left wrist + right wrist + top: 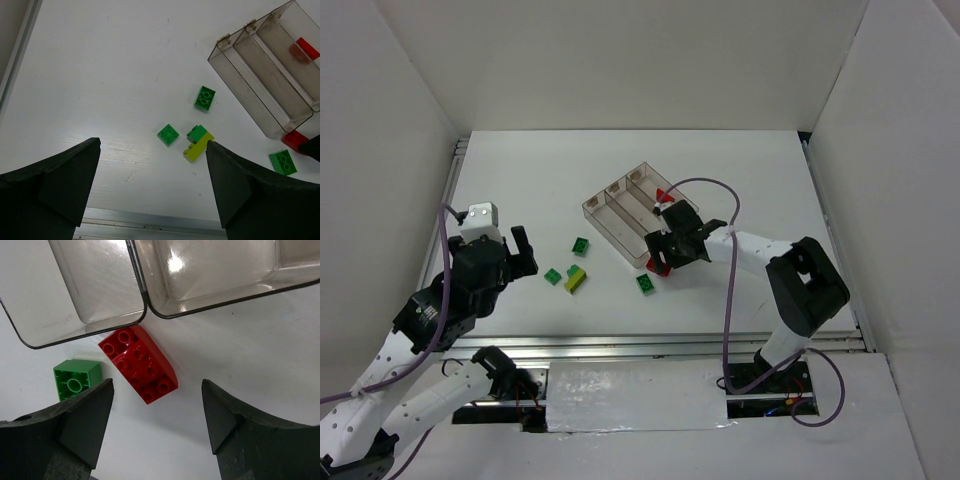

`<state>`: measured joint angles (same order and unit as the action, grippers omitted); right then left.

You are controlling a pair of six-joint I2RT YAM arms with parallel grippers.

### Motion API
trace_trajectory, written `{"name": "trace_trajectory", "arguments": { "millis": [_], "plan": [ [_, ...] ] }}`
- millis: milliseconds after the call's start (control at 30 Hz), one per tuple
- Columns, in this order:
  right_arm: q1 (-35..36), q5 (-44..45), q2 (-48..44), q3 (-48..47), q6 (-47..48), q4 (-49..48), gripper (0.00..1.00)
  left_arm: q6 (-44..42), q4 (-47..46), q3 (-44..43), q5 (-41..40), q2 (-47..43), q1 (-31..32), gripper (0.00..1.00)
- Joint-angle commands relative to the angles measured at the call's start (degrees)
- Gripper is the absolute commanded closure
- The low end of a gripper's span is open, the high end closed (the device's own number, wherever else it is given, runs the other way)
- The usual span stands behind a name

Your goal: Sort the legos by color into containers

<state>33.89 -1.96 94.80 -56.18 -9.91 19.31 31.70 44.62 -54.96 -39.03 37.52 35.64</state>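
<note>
We see a white surface (pixel 520 180) boxed in by plain white walls (pixel 620 60) on three sides. A grooved metal rail (pixel 670 347) runs along its near edge, a side rail (pixel 453 170) along its left. Nearer than the metal rail lies a wrinkled silvery sheet (pixel 635 395).

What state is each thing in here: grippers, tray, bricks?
Left gripper: open, empty.
Loose red brick: on the table at the tray's near end, outside it.
Right gripper: open, empty, above that brick.
Tray: upright, one red brick in an outer compartment.
Green bricks: loose on the table.
Yellow-green brick: on the table, touching a green one.
</note>
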Motion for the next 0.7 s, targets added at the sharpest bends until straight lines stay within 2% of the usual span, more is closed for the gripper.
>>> {"name": "trace_trajectory", "arguments": {
  "millis": [0,133,567,667],
  "plan": [
    [0.8,0.9,0.7,-3.6,1.3,0.2,0.22,-0.9,-2.9,0.2,0.4,-0.3,-0.4,0.0],
    [1.1,1.4,3.2,-5.6,1.6,2.1,0.27,-1.0,-3.0,0.3,0.4,-0.2,-0.4,0.01],
    [2.3,0.1,7.1,-7.6,2.3,6.6,0.29,-1.1,-3.0,0.3,0.7,0.1,-0.4,0.01],
    [2.4,1.3,7.4,-7.7,2.0,6.6,0.35,-1.1,-3.0,0.3,0.7,0.1,-0.3,0.0]
  ]
}}
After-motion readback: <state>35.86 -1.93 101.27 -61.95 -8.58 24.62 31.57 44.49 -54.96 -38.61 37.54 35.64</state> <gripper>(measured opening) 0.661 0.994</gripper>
